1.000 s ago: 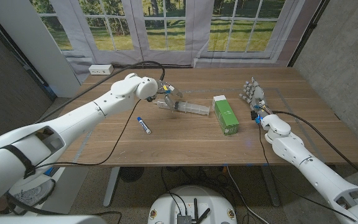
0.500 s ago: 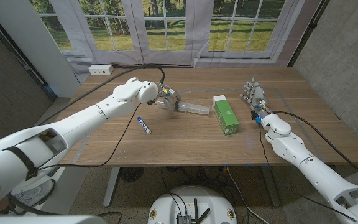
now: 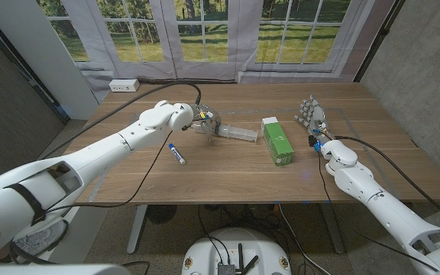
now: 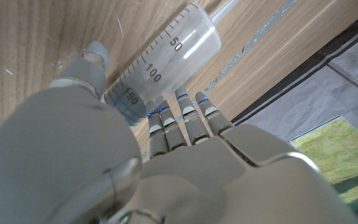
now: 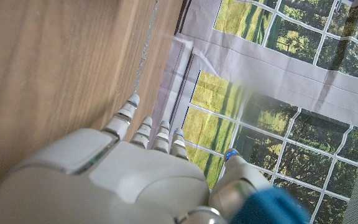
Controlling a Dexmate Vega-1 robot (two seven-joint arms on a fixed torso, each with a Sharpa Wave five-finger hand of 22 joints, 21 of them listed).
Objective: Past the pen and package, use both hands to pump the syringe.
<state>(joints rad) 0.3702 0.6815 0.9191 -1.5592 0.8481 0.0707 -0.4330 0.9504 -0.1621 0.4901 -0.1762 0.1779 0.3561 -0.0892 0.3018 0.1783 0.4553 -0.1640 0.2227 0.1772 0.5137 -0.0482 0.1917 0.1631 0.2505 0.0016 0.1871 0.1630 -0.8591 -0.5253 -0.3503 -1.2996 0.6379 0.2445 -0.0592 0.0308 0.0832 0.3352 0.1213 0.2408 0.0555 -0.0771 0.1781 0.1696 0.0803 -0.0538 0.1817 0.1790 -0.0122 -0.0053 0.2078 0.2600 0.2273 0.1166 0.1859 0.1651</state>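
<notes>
The clear syringe (image 3: pixel 231 133) lies on the wooden table just left of the green package (image 3: pixel 277 141); its plunger rod points toward the package. My left hand (image 3: pixel 202 121) is closing around its barrel (image 4: pixel 166 59) near the 150 mark, thumb on one side and fingers (image 4: pixel 179 121) on the other. The blue-and-white pen (image 3: pixel 177 153) lies nearer the front, below that hand. My right hand (image 3: pixel 309 114) stands to the right of the package with its fingers (image 5: pixel 145 134) up and apart, holding nothing.
A white power strip (image 3: pixel 124 85) sits at the table's back left corner. A black cable (image 3: pixel 166 79) arches over my left arm to my left wrist. Bare wood (image 3: pixel 228 172) lies in front of the package and pen.
My left hand has come down and a little forward onto the syringe's left end, and its forearm has dropped lower. The right hand, package and pen have not moved.
</notes>
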